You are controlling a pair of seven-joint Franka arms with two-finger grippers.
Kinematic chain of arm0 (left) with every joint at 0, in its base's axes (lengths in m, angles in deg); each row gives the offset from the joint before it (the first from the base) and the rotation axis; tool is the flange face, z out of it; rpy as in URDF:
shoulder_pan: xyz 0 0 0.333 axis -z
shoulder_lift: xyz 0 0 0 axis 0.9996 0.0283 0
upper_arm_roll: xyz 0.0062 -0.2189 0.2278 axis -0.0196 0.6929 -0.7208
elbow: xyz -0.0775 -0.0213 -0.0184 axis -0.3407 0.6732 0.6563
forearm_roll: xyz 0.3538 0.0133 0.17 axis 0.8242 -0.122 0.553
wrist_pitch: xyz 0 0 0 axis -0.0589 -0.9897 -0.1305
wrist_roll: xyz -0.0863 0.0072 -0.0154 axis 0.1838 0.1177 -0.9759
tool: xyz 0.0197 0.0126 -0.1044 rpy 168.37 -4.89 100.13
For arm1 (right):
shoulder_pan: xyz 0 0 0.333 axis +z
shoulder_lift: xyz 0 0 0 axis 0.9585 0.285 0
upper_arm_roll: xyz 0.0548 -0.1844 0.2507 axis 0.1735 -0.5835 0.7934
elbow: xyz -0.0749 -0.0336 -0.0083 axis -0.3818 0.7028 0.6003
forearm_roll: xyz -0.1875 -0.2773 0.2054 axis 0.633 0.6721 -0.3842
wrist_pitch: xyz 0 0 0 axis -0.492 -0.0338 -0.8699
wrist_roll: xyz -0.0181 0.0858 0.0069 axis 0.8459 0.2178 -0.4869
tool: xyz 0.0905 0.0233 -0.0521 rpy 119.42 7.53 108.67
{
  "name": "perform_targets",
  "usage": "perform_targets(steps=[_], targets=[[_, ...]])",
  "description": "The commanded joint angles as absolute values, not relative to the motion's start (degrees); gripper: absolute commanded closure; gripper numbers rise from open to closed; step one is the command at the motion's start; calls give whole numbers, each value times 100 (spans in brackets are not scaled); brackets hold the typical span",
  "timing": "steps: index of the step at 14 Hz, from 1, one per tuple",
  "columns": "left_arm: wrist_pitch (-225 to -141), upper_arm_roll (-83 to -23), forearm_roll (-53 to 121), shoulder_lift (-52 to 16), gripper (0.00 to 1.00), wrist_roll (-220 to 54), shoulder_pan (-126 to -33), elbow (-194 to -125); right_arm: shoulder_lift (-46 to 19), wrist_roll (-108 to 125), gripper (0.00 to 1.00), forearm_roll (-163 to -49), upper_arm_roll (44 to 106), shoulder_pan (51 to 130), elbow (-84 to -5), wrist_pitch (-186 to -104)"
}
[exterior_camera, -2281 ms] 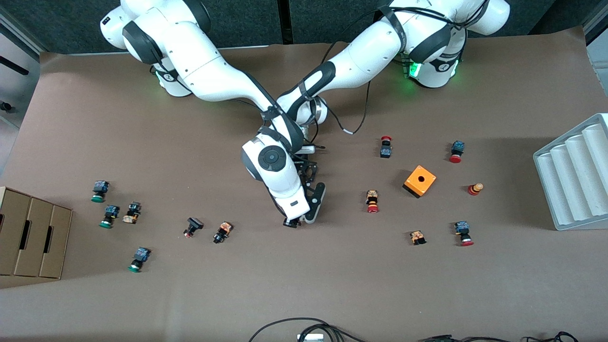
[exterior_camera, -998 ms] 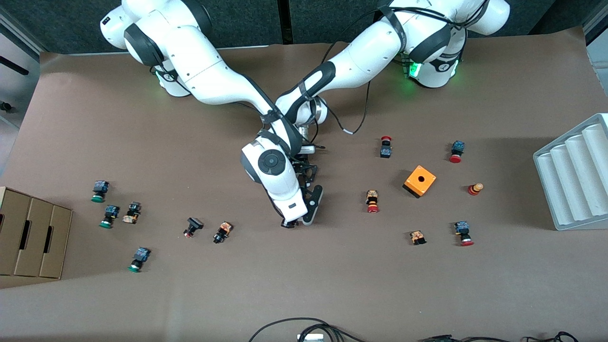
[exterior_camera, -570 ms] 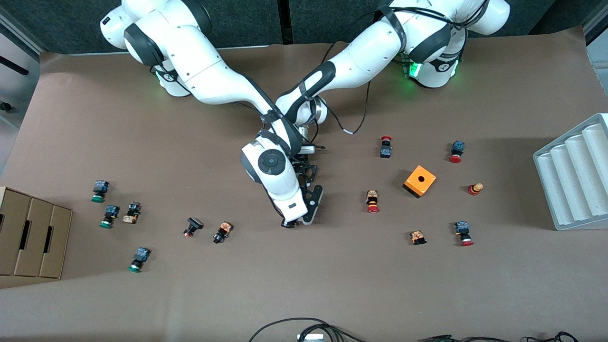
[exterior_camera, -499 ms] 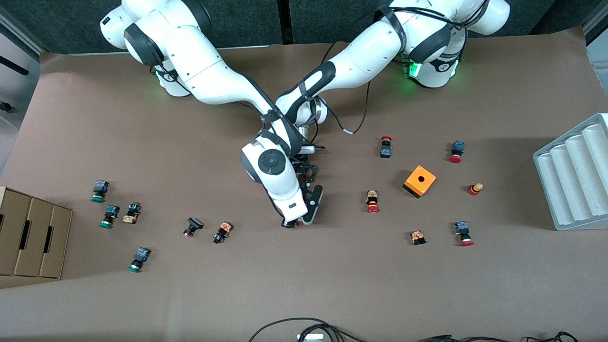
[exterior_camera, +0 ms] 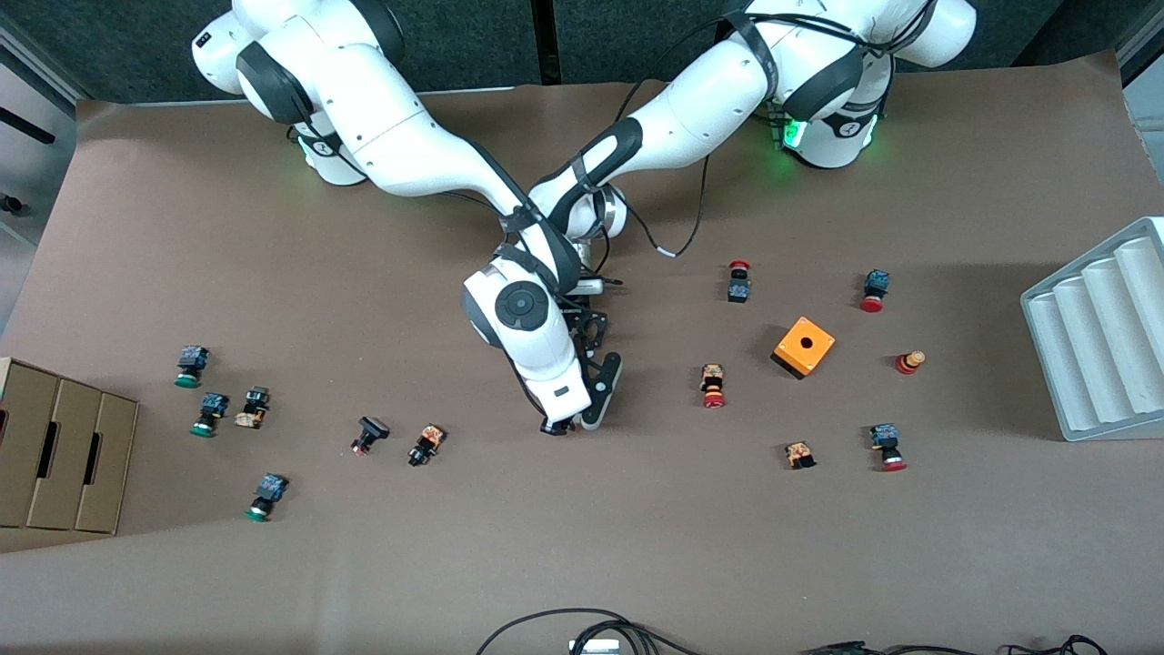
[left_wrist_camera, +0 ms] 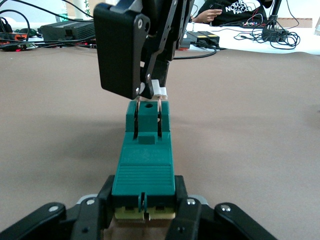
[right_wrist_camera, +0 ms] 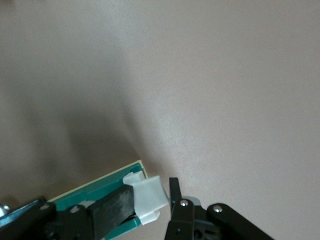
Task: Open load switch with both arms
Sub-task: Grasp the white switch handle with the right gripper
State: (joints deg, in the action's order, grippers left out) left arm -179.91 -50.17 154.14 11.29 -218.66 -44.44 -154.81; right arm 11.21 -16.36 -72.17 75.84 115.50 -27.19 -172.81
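The load switch (left_wrist_camera: 144, 165), a narrow dark-green block, lies low over the brown table (exterior_camera: 637, 546) at its middle, and both hands hide it in the front view. My left gripper (left_wrist_camera: 144, 201) is shut on one end of it. One black finger (exterior_camera: 602, 382) of that gripper shows beside the right hand. My right gripper (right_wrist_camera: 152, 202) comes down from above and is still part open around the white sliding piece (right_wrist_camera: 147, 192) at the switch's other end. The left wrist view shows that gripper (left_wrist_camera: 149, 92) around the piece, and in the front view its tips (exterior_camera: 556, 426) are above the table.
An orange cube (exterior_camera: 804, 346) with a hole and several red-capped buttons lie toward the left arm's end. Green-capped buttons and a cardboard box (exterior_camera: 64, 455) are at the right arm's end. A grey ribbed tray (exterior_camera: 1100, 337) stands at the left arm's end. Cables (exterior_camera: 582, 628) lie at the front edge.
Both hands have shifted only slightly at the middle of the table. The left grip looks the same as before; the right gripper has closed a little.
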Motion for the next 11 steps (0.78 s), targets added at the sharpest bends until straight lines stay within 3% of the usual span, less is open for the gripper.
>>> perform_targets(steps=[1, 11], targets=[[-18088, -5068, 15494, 1167, 58, -21921, -4426, -15427, 1023, -1486, 63, -7139, 7607, 11607, -2804, -17355], [-18088, -5068, 15494, 1167, 57, -21947, -4417, -15436, 1023, -1460, 66, -7147, 7616, 11677, -2840, -17258]])
